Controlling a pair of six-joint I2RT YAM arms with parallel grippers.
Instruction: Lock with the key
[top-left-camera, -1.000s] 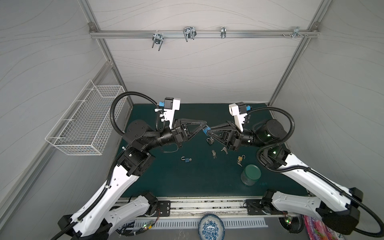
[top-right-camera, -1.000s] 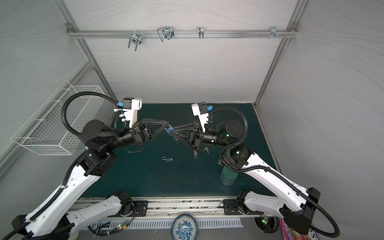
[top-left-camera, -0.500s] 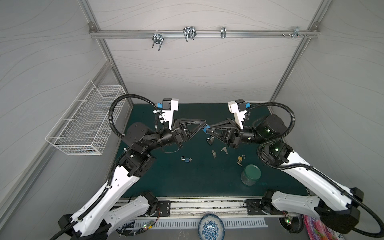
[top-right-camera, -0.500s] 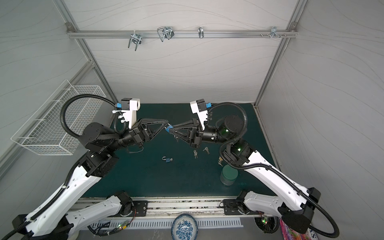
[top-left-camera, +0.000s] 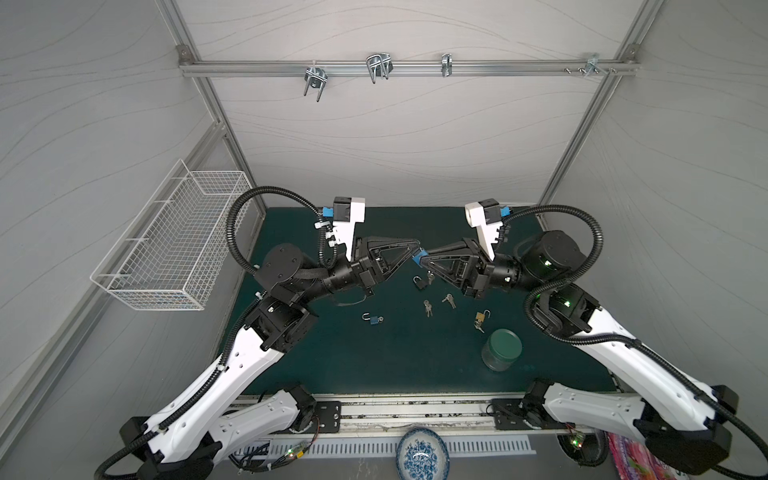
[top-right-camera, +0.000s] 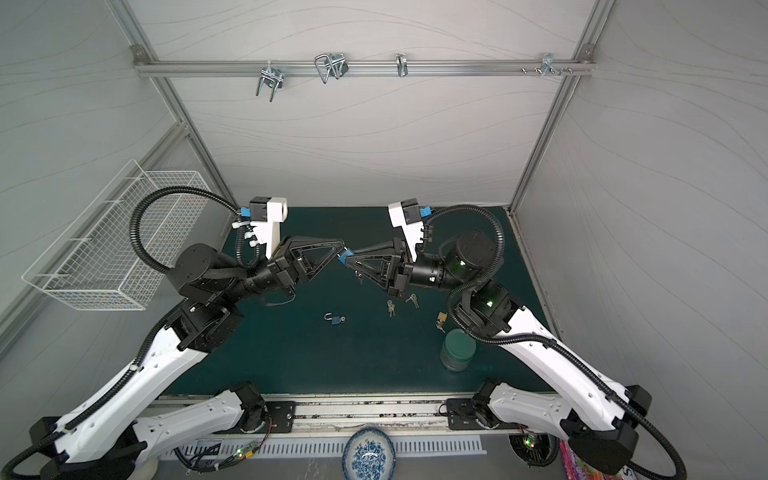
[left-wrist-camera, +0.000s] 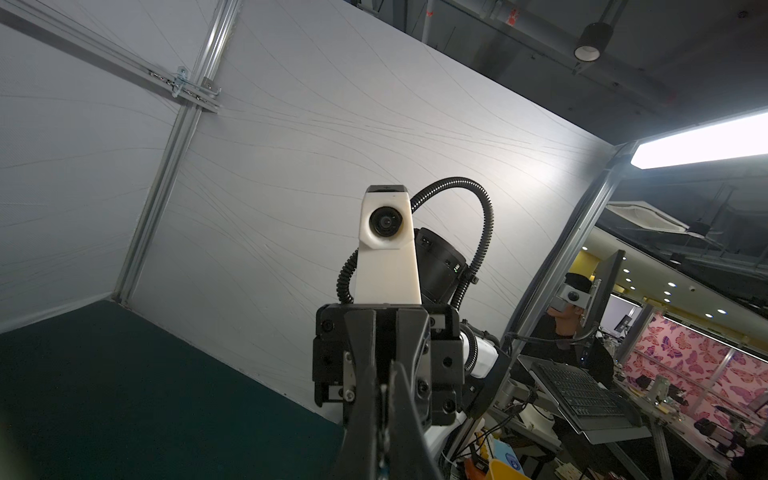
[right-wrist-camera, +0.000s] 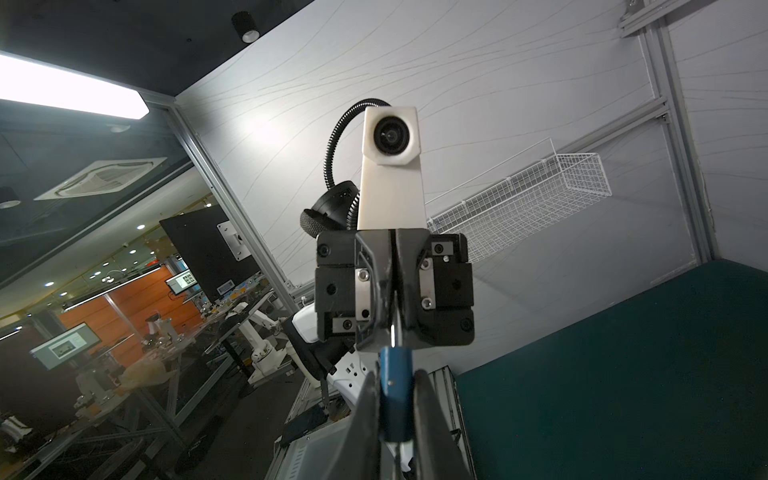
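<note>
Top views, front edge: blue-and-white bowl (top-left-camera: 422, 455), outside the green mat (top-left-camera: 374, 374), on the near side of the base rail.
Near right of mat: green-lidded jar (top-left-camera: 501, 349), upright, standing apart.
Loose stock, mid-mat: brass padlock (top-left-camera: 481, 318) just behind the jar; spare blue padlock (top-left-camera: 372, 318) with its shackle open; key bunches (top-left-camera: 428, 308); black padlock (top-left-camera: 419, 282) below the right arm's fingers. None of these is touched.
Task item: held blue padlock (right-wrist-camera: 395, 395), raised above the mat at centre, between the two arms' tips in both top views.
Right gripper (top-left-camera: 428, 261): narrow, clamped on the held blue padlock's body, with a finger on each flat side in the right wrist view.
Left gripper (top-left-camera: 409, 248): fully closed, pinching the key (right-wrist-camera: 392, 332). Only a thin bright blade shows, running from its jaws to the padlock's end face.
Unresolved: whether the blade sits in the keyway or only at its mouth. The shackle is hidden.
Far left wall: white wire basket (top-left-camera: 174, 245).
Far back: rail with metal hooks (top-left-camera: 378, 68).
Step in hand: judged as insertion, with key and lock met tip to tip in mid-air.
Next move calls for: a straight push along the blade's own line, then a turn of the left wrist while the right grip keeps the body from twisting. Any misalignment would likely bend the blade or slide the lock in its grip.
</note>
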